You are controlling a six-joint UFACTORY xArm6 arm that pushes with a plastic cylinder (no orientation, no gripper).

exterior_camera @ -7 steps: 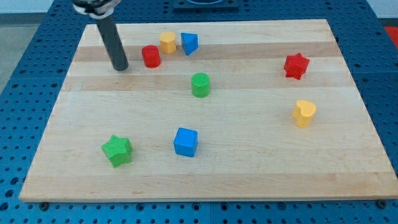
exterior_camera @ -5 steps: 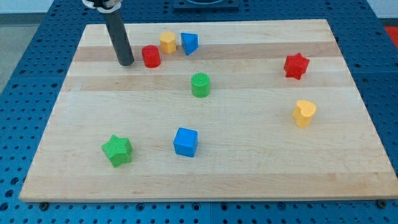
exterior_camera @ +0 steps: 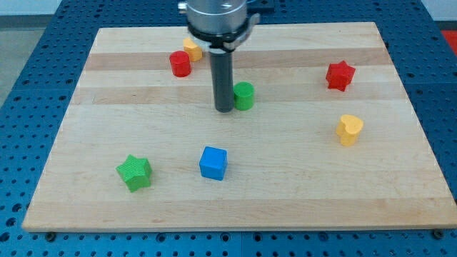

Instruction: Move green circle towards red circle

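The green circle (exterior_camera: 244, 95) sits near the middle of the wooden board (exterior_camera: 285, 178). The red circle (exterior_camera: 180, 63) lies up and to the left of it, near the view's top. My tip (exterior_camera: 224, 109) stands against the green circle's left side, touching or almost touching it, between it and the red circle's side of the board. The rod rises up from the tip and hides what is behind it.
A yellow block (exterior_camera: 191, 48) sits just right of the red circle, partly hidden by the arm. A red star (exterior_camera: 340, 75) and a yellow heart (exterior_camera: 349, 129) are at the right. A blue cube (exterior_camera: 213, 162) and a green star (exterior_camera: 134, 172) are at the bottom left.
My tip moved from left of the red circle down and right to the green circle's left side. The green circle shifted a little right. The blue block by the yellow one is now hidden.
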